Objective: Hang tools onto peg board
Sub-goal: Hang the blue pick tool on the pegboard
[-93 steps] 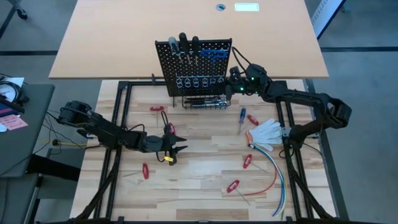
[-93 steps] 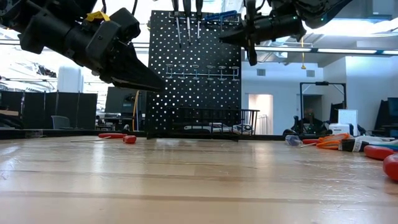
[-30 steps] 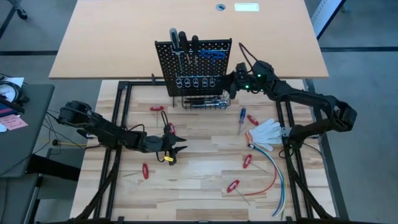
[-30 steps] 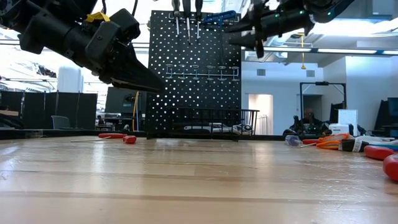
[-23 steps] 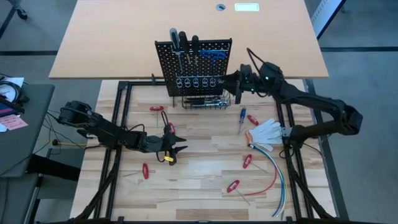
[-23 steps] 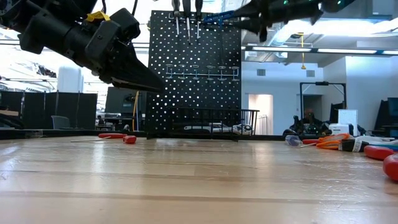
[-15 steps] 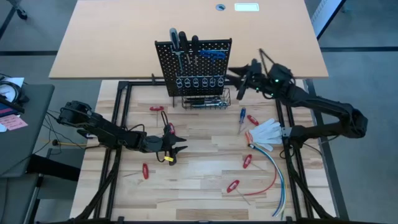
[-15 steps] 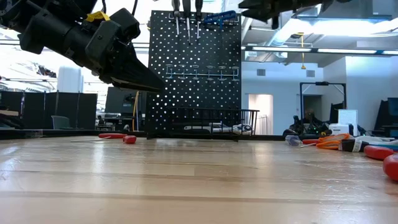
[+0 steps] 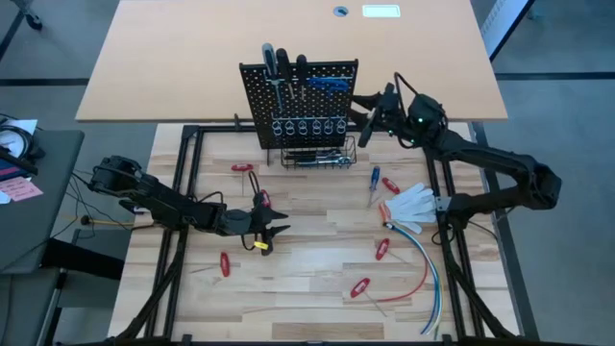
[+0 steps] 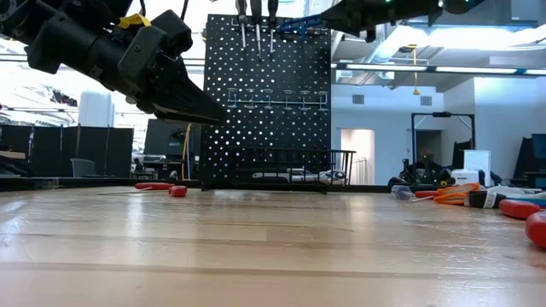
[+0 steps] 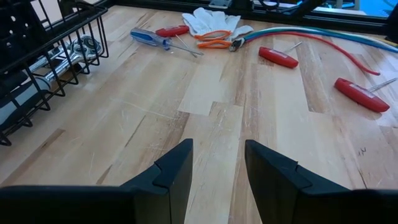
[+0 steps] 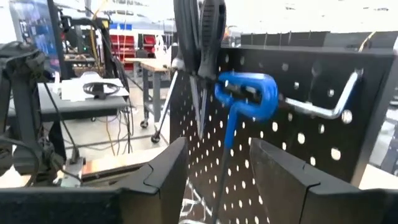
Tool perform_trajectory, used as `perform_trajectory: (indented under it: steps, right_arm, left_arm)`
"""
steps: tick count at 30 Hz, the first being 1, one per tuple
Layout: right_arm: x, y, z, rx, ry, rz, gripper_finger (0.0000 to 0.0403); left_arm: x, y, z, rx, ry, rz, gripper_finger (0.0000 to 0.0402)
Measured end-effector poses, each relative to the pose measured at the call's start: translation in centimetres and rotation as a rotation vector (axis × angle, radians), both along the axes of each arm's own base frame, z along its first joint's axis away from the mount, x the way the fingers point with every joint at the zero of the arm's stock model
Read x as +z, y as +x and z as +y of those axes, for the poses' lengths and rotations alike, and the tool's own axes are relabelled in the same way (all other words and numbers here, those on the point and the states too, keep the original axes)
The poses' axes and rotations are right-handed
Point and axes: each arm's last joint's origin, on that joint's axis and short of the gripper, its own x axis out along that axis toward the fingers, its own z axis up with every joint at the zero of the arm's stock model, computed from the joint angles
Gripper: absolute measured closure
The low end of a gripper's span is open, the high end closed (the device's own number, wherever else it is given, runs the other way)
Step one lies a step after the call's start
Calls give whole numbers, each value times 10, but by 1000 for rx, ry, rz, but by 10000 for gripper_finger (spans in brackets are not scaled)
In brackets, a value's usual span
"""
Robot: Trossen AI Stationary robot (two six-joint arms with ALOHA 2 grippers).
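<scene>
The black peg board stands upright at the table's far edge. Black-handled screwdrivers and a blue T-handle hex key hang on it. Its wire basket holds silver tools. My right gripper hovers open at the board's upper right corner, pointing level at the hex key without touching it. My left gripper stands open above the table's middle left, with nothing between its fingers. Red-handled tools and a blue screwdriver lie flat on the table.
A white glove and orange-handled pliers lie at the right. Beside them, red, blue and white cables run toward the near edge. More red-handled tools lie near the front. Bare wood spans the middle.
My right gripper has risen beside the peg board's right edge, up to the board's top corner. It has also rolled about its own pointing line. The tools on the board and on the table have stayed put, except the board's leftmost screwdriver, which has shifted.
</scene>
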Motion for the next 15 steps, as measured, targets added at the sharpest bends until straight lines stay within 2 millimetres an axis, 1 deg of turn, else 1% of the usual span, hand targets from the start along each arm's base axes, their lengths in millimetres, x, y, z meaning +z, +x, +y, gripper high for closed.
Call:
perform_trajectory:
  steps: [9,15]
  right_arm:
    - [14,12,-8,-6,-24,-23,239]
    - [16,20,-10,11,-10,2,253]
  left_arm:
    - [0,0,0,0,0,2,260]
    - [0,0,0,0,1,4,260]
